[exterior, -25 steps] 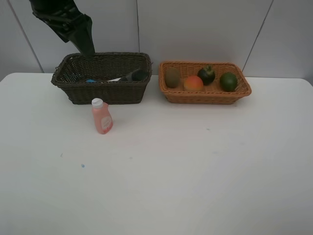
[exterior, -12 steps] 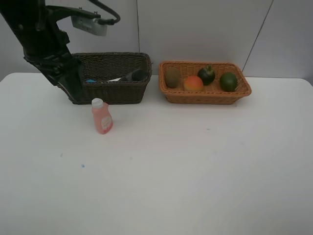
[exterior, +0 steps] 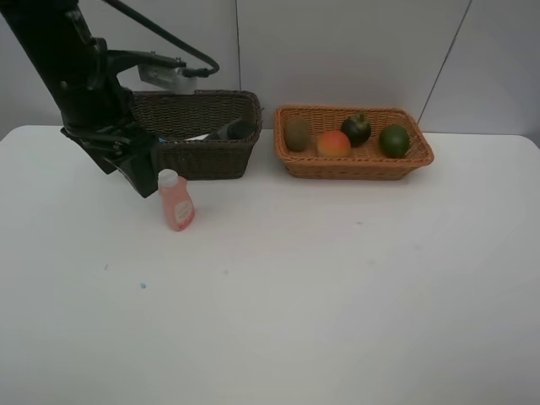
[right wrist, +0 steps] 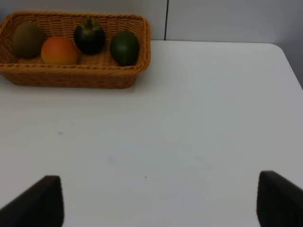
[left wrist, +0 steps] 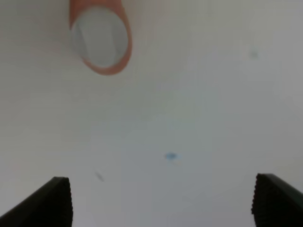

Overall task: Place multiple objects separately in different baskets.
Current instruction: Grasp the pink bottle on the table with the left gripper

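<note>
The pink white-capped bottle [exterior: 176, 201] stands upright on the white table in front of the dark brown basket [exterior: 202, 133]. It shows from above in the left wrist view [left wrist: 100, 38]. My left gripper [exterior: 143, 181] is open and empty just left of the bottle; its fingertips [left wrist: 54, 201] sit wide apart. The dark basket holds a dark pump bottle [exterior: 234, 130] and a white marker [exterior: 196, 137]. The orange-tan basket [exterior: 353, 162] holds the kiwi [exterior: 296, 133], peach [exterior: 334, 143], mangosteen [exterior: 356, 128] and green fruit [exterior: 394, 140]. My right gripper [right wrist: 161, 201] is open and empty, away from that basket [right wrist: 80, 75].
The white table [exterior: 321, 287] spreads wide in front of both baskets. A grey panelled wall [exterior: 354, 51] stands right behind them. The left arm [exterior: 80, 76] rises over the dark basket's left end.
My left arm has swung from above the dark basket's far left down and forward, to well above the table beside the pink bottle. Nothing else has moved.
</note>
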You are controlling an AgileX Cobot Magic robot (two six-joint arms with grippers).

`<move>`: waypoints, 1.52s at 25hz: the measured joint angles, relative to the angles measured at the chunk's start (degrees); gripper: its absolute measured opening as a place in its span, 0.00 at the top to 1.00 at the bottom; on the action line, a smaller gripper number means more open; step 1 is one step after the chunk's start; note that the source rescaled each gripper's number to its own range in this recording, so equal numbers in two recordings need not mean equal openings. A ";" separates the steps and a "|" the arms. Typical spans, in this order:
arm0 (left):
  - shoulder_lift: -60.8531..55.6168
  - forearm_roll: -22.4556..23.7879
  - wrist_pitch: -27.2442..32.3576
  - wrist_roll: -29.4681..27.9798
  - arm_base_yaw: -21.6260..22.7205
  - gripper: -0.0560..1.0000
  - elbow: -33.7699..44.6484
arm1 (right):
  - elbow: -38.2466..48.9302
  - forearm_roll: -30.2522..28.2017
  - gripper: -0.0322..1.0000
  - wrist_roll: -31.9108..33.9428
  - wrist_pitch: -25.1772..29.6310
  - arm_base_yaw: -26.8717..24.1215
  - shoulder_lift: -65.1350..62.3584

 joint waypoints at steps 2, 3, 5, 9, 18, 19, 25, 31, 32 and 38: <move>1.38 0.17 -1.84 -0.06 0.00 0.00 0.00 | 0.00 0.00 0.01 0.00 0.00 0.00 0.00; 2.05 0.57 -2.39 -0.20 0.00 0.00 0.00 | 0.00 0.00 0.01 0.00 0.00 0.00 0.00; 3.29 1.44 -3.52 -0.68 0.00 0.00 0.00 | 0.00 0.00 0.01 0.00 0.00 0.00 0.00; 4.98 1.98 -5.33 -1.25 0.00 0.00 0.00 | 0.00 0.00 0.01 0.00 0.00 0.00 0.00; 7.84 1.98 -8.00 -1.50 0.00 0.00 0.10 | 0.00 0.00 0.01 0.00 0.00 0.00 0.00; 8.16 1.98 -8.53 -1.50 0.00 0.00 0.10 | 0.00 0.00 0.01 0.00 0.00 0.00 0.00; 9.54 2.04 -10.91 -1.69 -0.60 0.00 0.10 | 0.00 0.00 0.01 0.00 0.00 0.00 0.00; 9.54 2.04 -13.09 -2.96 -0.86 0.00 0.10 | 0.00 0.00 0.01 0.00 0.00 0.00 0.00; 9.67 1.97 -13.09 -2.96 -0.97 0.00 0.10 | 0.00 0.00 0.01 0.00 0.00 0.00 0.00; 12.47 1.91 -13.27 -3.02 -1.35 0.00 0.10 | 0.00 0.00 0.01 0.00 0.00 0.00 0.00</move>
